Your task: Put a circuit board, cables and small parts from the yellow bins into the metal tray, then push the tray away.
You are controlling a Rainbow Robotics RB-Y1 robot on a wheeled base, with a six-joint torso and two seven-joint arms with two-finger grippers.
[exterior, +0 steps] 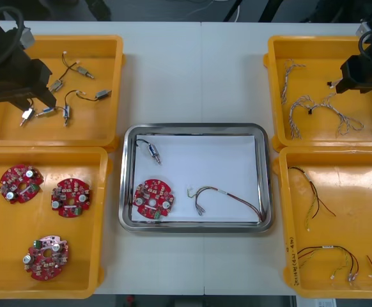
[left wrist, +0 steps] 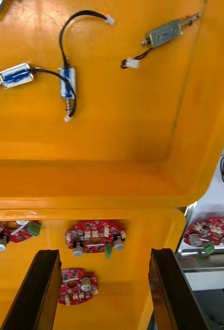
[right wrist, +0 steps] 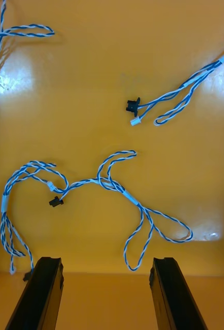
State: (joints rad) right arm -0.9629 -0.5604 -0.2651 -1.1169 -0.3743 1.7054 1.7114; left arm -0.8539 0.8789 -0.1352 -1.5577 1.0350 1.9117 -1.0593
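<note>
I'm watching the right hand [right wrist: 105, 264] hovering over the far right bin [exterior: 339, 48]. Its two black fingers are standing apart, released and gripping nothing. They are lining up on a twisted blue and white cable [right wrist: 112, 185] that is lying loose on the bin's floor just beyond the fingertips.

That placing is making sense to me. The metal tray [exterior: 195, 127] in the middle of the table [exterior: 199, 70] is already holding three things:
- a circuit board [exterior: 153, 198] near its left wall
- a small metal part [exterior: 154, 152] with a black lead, farther back
- a red and yellow cable [exterior: 224, 195] trailing toward the right wall

A twisted cable is looking like the kind the tray is lacking. This one's loops are lying flat, apart from the neighbouring cable [right wrist: 184, 90] with its black plug. I'd guess the hand is aiming for that free middle stretch, so as not to be lifting a second strand along with it.

The left hand [left wrist: 104, 252] is waiting over the far left bin [exterior: 103, 64], fingers likewise spread and empty. Spare small metal parts [left wrist: 166, 33] are lying beyond it and spare boards [left wrist: 93, 237] nearer its fingers. It is hanging well clear of the tray — leaving the middle open for the right arm's delivery. The push, by my reckoning, is not yet due.
</note>
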